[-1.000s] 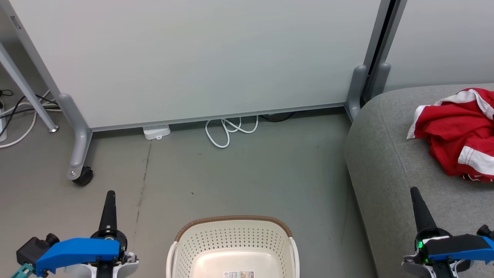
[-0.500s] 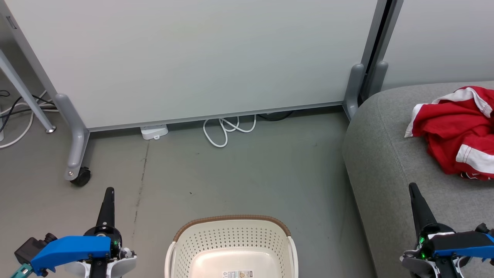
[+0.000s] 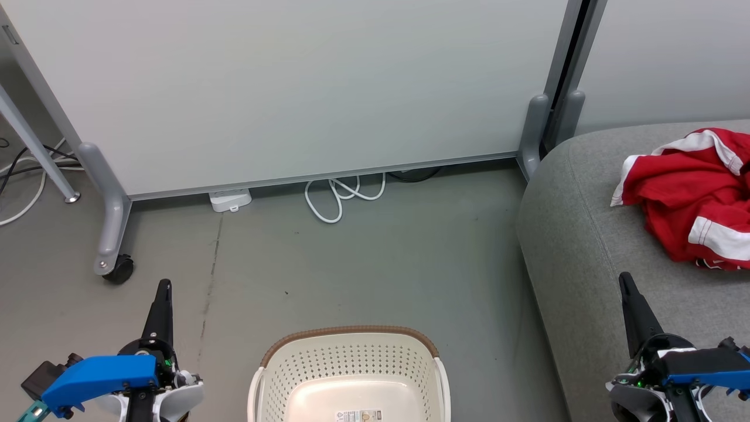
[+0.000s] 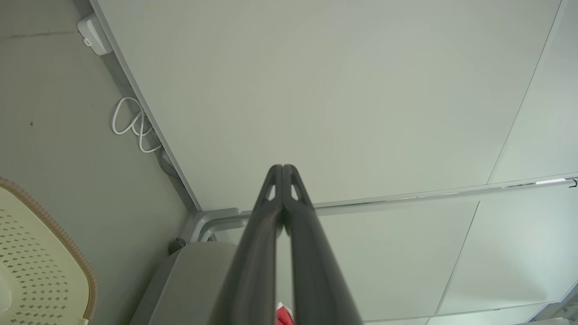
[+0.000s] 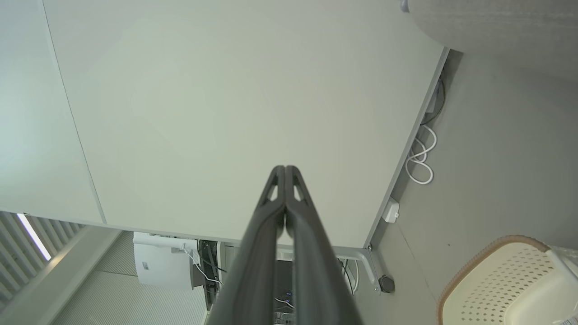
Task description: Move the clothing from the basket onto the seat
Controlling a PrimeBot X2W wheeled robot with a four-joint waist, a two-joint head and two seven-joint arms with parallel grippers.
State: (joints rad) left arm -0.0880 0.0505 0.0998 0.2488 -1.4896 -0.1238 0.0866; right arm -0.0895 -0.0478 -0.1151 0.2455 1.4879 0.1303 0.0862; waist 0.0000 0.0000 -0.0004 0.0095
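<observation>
Head downward, wrists toward shared partition (image 3: 293,88)

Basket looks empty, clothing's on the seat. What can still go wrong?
The basket sits directly ahead; driving forward could knock it. The shut right gripper hangs by the seat, close to the red clothing; a careless sweep might drag it off. Only part of the basket floor shows, so something may remain.

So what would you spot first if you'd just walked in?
The bright red clothing, crumpled on the grey seat at the right. Then the cream basket on the floor at the bottom middle, with no clothes in the part that shows.
</observation>
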